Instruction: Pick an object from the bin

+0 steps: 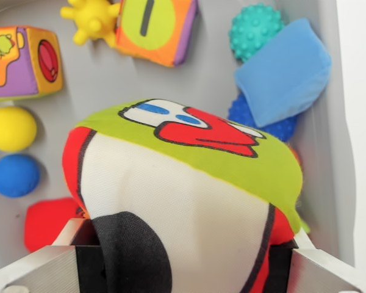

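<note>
A large soft fabric toy [189, 195], white with a lime-green band, red patches and a black spot, fills the lower middle of the wrist view. My gripper [186, 259] is shut on it: the two metal fingers [46, 265] press its sides at the bottom corners. The toy hangs over the grey bin [110, 79], hiding much of the bin floor below it.
In the bin lie two soft printed cubes [21, 61] [155, 27], a yellow spiky ball [91, 21], a teal nubbed ball [253, 27], a blue foam block [283, 70] on a blue nubbed ball [280, 128], yellow [10, 128] and blue [14, 175] smooth balls, a red piece [46, 223]. The bin wall [329, 152] rises at the right.
</note>
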`<state>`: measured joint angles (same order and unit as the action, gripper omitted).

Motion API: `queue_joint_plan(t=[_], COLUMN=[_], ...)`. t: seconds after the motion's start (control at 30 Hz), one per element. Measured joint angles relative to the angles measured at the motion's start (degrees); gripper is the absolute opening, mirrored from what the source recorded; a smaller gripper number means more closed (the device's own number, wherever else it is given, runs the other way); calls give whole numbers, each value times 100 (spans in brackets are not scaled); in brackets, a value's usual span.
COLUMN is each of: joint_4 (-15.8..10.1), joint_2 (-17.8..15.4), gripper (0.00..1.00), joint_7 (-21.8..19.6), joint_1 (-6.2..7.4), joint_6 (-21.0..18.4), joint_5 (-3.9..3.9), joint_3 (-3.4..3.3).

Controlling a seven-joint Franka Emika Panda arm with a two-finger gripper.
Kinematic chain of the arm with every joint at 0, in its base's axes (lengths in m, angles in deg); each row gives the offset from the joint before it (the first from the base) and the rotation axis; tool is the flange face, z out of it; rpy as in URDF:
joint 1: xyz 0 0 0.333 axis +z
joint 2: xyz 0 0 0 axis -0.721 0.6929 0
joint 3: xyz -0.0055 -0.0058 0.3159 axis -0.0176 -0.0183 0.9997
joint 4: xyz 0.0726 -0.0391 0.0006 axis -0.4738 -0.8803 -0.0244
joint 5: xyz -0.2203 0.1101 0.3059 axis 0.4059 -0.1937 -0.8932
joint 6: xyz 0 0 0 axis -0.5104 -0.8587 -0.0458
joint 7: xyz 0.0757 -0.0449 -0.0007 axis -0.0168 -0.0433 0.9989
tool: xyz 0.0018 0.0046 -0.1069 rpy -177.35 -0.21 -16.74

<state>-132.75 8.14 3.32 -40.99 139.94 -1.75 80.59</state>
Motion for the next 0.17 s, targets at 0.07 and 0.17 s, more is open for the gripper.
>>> queue_joint_plan(t=[0.07, 0.17], joint_4=[0, 0], joint_2=[0, 0], gripper=[0, 0], joint_7=[0, 0], joint_1=[0, 0], joint_6=[0, 0], joint_5=[0, 0], joint_3=[0, 0])
